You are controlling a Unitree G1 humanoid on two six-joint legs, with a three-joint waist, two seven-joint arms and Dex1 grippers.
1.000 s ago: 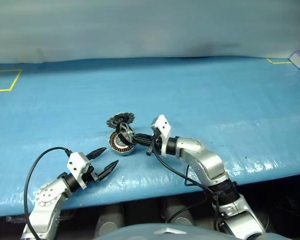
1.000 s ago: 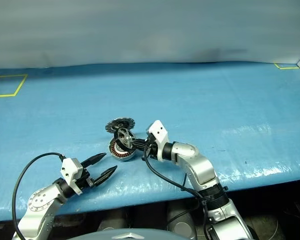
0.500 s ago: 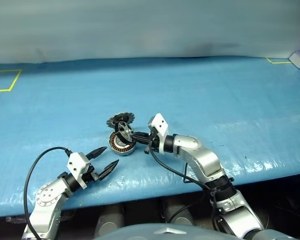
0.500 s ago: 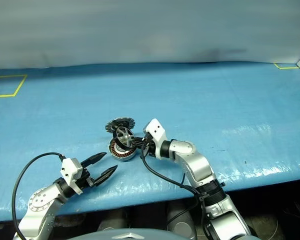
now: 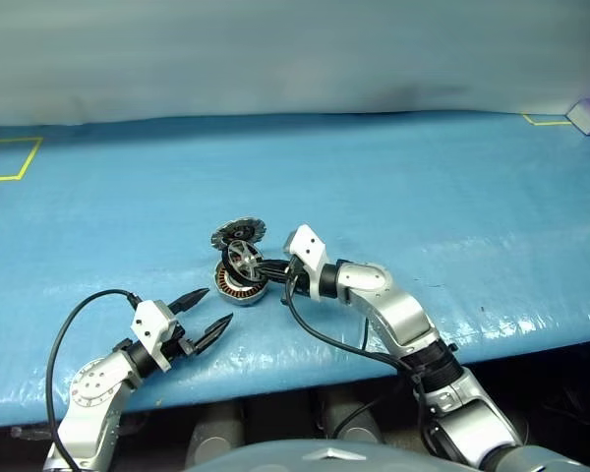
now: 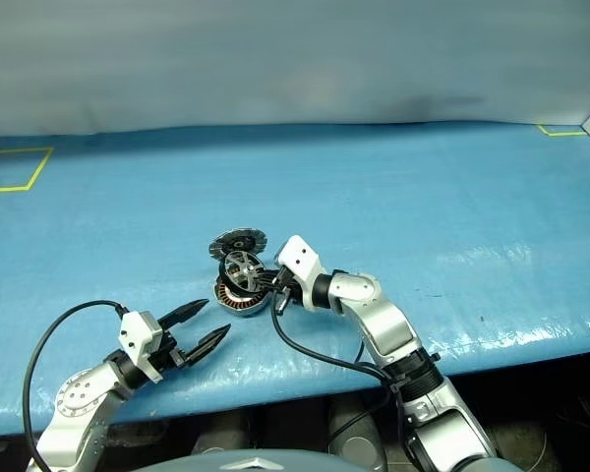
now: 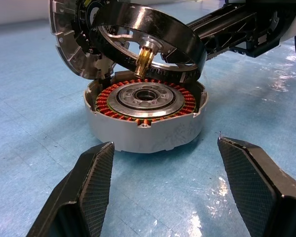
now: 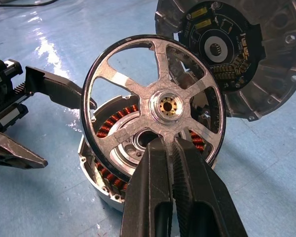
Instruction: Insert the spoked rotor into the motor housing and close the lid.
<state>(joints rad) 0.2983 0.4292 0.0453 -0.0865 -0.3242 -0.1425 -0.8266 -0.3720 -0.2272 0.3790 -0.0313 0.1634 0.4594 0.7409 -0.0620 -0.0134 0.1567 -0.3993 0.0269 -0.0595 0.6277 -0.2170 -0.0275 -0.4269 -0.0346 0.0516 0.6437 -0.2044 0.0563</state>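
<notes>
From the head camera, the right pincer [image 5: 271, 270] reaches in over the blue table [image 5: 423, 187] and is clamped on the spoked rotor [image 5: 242, 263], holding it on edge, tilted, just above the motor housing [image 5: 238, 285]. The lid [image 5: 237, 233] lies tilted just behind the housing, on the far side from the robot. The left pincer [image 5: 208, 314] hangs near the table's front edge, a little short of the housing, its two black fingers spread apart and holding nothing.

In the left wrist view, the housing's copper windings face up; the rotor leans over it, its brass hub pointing down toward the grey centre.

In the right wrist view, the two fingers [image 8: 155, 187] pinch one spoke below the hub; the lid's dark inner face shows behind.
</notes>
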